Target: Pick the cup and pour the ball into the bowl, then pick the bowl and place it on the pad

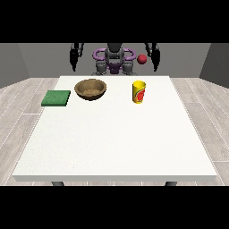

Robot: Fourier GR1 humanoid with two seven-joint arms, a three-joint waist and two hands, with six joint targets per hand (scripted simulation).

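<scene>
A yellow cup (139, 91) with a red mark stands upright on the white table (114, 138), right of centre near the far edge. A red ball (142, 59) shows in the air above and behind the cup, apart from it. A brown wooden bowl (91, 88) sits left of the cup, with nothing inside it. A flat green pad (56, 98) lies at the table's left edge. The hand at the view's left (74, 58) and the hand at the view's right (155, 58) hang beside the robot's body behind the table, fingers relaxed, holding nothing.
The robot's torso (114, 60) stands behind the table's far edge. Wide bare tabletop stretches from the objects to the near edge. Wooden floor surrounds the table.
</scene>
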